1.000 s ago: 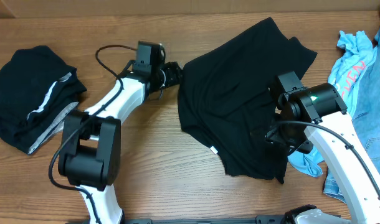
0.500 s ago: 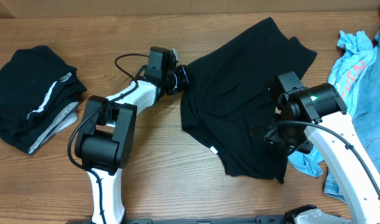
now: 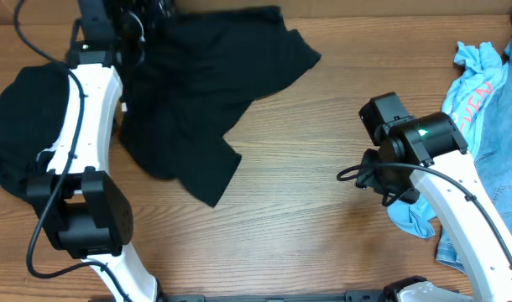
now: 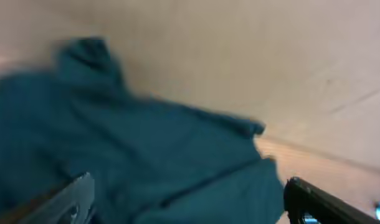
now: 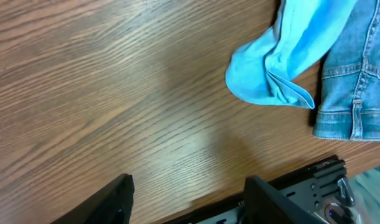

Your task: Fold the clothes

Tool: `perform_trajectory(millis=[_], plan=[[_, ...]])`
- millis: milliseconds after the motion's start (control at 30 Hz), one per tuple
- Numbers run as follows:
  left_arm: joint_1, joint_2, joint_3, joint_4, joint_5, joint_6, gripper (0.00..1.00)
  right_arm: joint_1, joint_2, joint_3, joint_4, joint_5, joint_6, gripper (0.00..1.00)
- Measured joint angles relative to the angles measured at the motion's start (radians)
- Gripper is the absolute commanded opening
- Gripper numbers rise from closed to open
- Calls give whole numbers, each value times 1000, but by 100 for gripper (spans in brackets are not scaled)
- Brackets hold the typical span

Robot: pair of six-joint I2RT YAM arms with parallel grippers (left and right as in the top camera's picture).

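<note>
A black garment (image 3: 206,92) lies spread and rumpled across the far left of the table. My left gripper (image 3: 147,15) is at its far left corner, by the table's back edge. In the blurred left wrist view the cloth (image 4: 146,149) fills the gap between the left gripper's (image 4: 187,202) fingers, which stand wide apart. My right gripper (image 3: 363,178) is open and empty over bare wood, with nothing between its fingers in the right wrist view (image 5: 189,190).
A pile of folded dark clothes (image 3: 21,126) sits at the left edge. A light blue shirt (image 3: 474,84) (image 5: 277,62) and denim jeans (image 3: 499,168) (image 5: 355,81) lie heaped at the right edge, beside the right arm.
The black garment has been swept from the right middle of the table to the far left. My left arm swung back and left with it. The right arm has barely moved.
</note>
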Motion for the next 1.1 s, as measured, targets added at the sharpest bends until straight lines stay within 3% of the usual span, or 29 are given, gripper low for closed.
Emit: perform_trajectory(millis=[267, 333, 433, 533, 667, 767, 900, 967, 1100], plan=[[-118, 0, 5, -810, -25, 149, 100, 0, 1, -1, 288, 0, -142, 82], [-190, 0, 3, -1011, -159, 124, 100, -6, 13, -1, 348, -1, -167, 84], [-240, 0, -1, -1147, -252, 43, 100, -45, 55, -1, 377, -2, -192, 90], [-245, -5, -32, -1152, -272, -21, 100, -98, 106, -1, 398, -4, -245, 94], [-245, -146, -271, -1038, -269, -95, 100, -157, 143, -1, 438, -9, -301, 96], [-224, -297, -499, -864, -194, -150, 100, -163, 164, -1, 453, -30, -334, 96], [-161, -311, -724, -571, -31, -253, 100, -163, 167, -1, 451, -47, -349, 96], [-161, -310, -772, -495, -9, -323, 100, -163, 168, -1, 446, -52, -350, 96], [-161, -310, -805, -483, -50, -454, 100, -163, 168, -1, 443, -57, -350, 96]])
